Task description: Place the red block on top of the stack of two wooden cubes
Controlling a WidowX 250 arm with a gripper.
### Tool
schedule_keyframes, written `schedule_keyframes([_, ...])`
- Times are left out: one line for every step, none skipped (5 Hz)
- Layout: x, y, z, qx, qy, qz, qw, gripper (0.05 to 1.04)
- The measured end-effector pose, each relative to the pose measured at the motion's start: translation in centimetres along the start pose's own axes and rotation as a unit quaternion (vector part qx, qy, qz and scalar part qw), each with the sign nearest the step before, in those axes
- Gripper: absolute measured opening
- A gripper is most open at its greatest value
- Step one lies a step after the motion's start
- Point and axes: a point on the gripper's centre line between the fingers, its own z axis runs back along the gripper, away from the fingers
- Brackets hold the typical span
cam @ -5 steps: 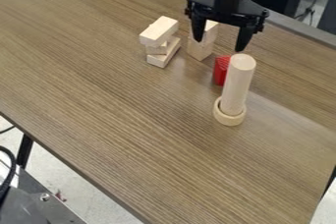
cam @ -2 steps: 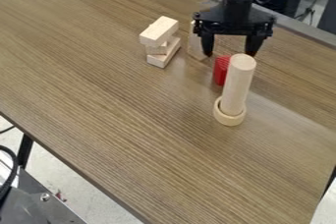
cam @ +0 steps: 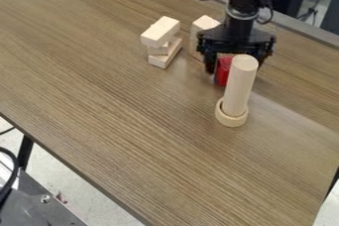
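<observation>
Hiding partly behind wooden cylinder (cam: 240, 84), red block (cam: 222, 71)

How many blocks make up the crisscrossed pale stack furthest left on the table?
3 that I can see: the top block overhangs the rest, the middle block is mostly covered beneath it, and the bottom block rests on the table. More could be hidden behind.

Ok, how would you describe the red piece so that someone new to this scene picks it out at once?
On the brown wood-grain table, find the black gripper near the top edge. Right by its fingers, partly behind the upright wooden rod in the pale ring, is a small piece. It is red, while its neighbours are pale wood.
</observation>
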Motion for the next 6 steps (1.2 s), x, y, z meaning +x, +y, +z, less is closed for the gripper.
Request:
schedule_keyframes([0.0,-0.3,-0.3,-0.005,0.004,0.0,1.0,0.736])
schedule_keyframes([0.4,-0.3,-0.4,-0.003,-0.003,-0.016,0.9999,0.599])
schedule_keyframes([0.8,-0.2,-0.2,0.006,-0.011,-0.058,0.9982,0.598])
schedule_keyframes([0.8,-0.5,1.1,-0.003,-0.001,-0.136,0.9907,0.598])
schedule_keyframes([1.4,-0.9,4.2,-0.041,-0.015,-0.165,0.9853,0.598])
schedule_keyframes([1.9,0.0,5.8,-0.061,-0.015,-0.176,0.9823,0.598])
